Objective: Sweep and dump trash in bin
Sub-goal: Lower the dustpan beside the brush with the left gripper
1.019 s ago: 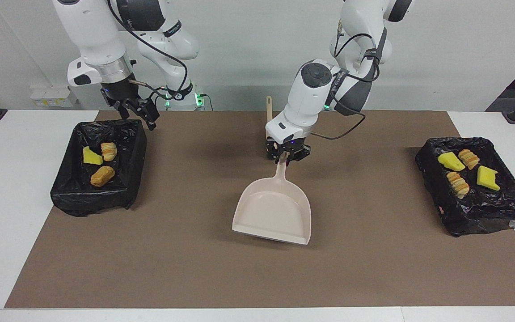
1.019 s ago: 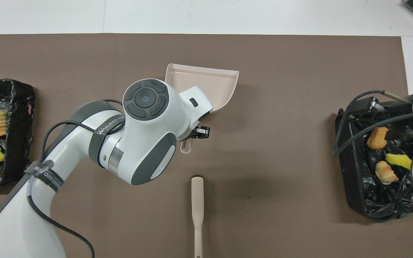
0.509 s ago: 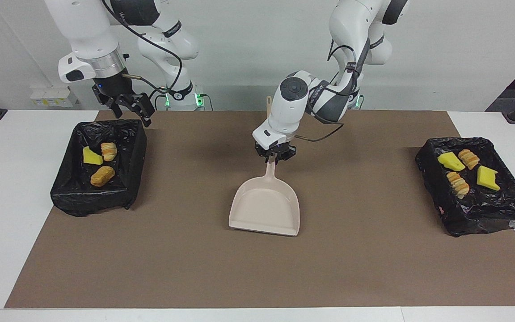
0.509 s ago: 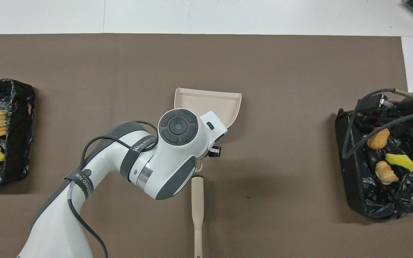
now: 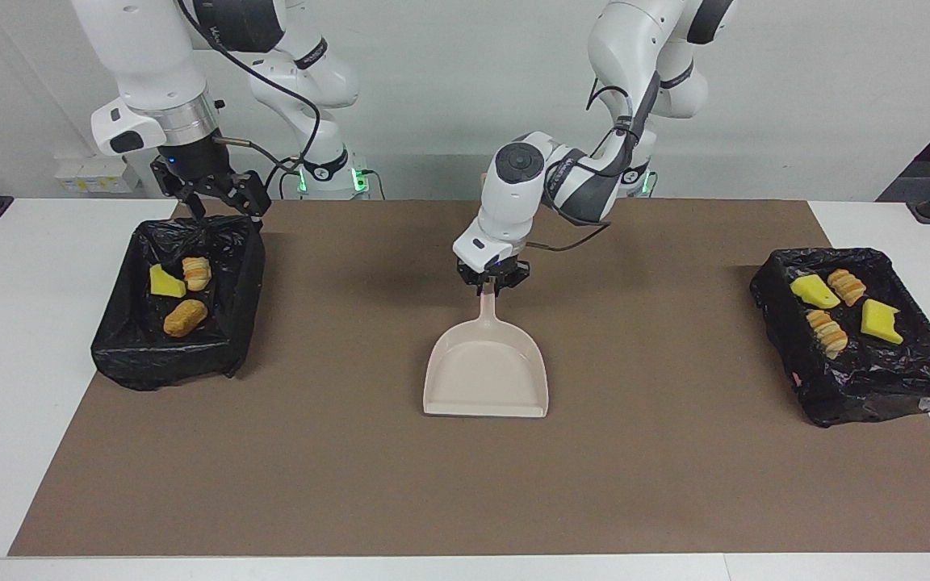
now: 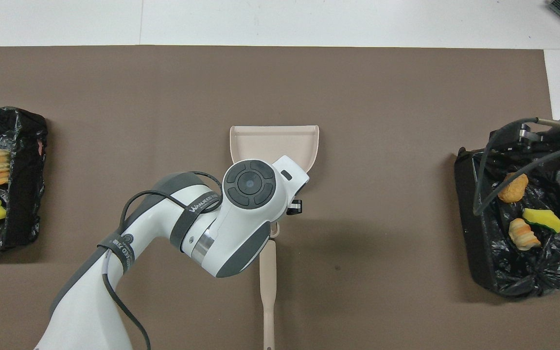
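My left gripper (image 5: 491, 284) is shut on the handle of the beige dustpan (image 5: 488, 375), which looks flat on the brown mat mid-table, its mouth turned away from the robots. From overhead, the left wrist hides most of that handle and only its end and the pan (image 6: 274, 142) show. The trash lies in two black-lined bins. Three scraps, among them a yellow sponge chunk (image 5: 165, 282), sit in the bin (image 5: 166, 363) at the right arm's end. Several sit in the bin (image 5: 877, 395) at the left arm's end. My right gripper (image 5: 211, 192) hangs open near the first bin's rim away from the robots, holding nothing.
The beige brush handle (image 6: 268, 287) lies on the mat nearer to the robots than the dustpan, in line with it; its bristles are out of view. The brown mat (image 5: 675, 484) covers most of the white table.
The left gripper has drawn the dustpan toward the robots and turned it square to the table. The right gripper has risen and drifted toward its own end of the table.
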{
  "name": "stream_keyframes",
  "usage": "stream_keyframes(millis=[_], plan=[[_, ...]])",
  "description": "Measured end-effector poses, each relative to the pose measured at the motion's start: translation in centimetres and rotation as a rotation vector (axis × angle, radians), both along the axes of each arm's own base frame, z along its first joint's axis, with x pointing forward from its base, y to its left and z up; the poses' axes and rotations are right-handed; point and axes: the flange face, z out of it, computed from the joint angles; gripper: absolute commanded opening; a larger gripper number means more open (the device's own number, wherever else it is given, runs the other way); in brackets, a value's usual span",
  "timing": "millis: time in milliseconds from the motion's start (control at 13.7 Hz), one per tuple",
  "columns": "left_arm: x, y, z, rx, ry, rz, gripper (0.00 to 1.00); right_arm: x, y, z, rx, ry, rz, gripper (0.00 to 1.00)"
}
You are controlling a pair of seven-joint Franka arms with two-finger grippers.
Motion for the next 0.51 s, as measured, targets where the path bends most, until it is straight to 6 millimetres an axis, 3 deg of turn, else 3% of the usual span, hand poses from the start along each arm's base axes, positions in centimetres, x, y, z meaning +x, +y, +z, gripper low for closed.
stream_keyframes(millis=[218, 291, 364, 437, 509], plan=[[-0.10, 0.01, -0.22, 0.002, -0.004, -0.017, 0.00, 0.02, 0.03, 0.12, 0.000, -0.003, 0.008, 1.00], [-0.14, 0.13, -0.43, 0.006, -0.005, -0.043, 0.28, 0.02, 0.06, 0.21, 0.000, -0.005, 0.009, 1.00], [-0.11, 0.29, -0.59, 0.007, -0.007, -0.072, 0.85, 0.03, 0.07, 0.29, 0.000, -0.007, 0.009, 1.00], [0.00, 0.44, -0.65, 0.007, -0.009, -0.092, 1.00, 0.03, 0.07, 0.32, 0.000, -0.008, 0.009, 1.00], [0.16, 0.60, -0.67, 0.006, -0.012, -0.101, 1.00, 0.03, 0.07, 0.33, 0.000, -0.008, 0.009, 1.00]])
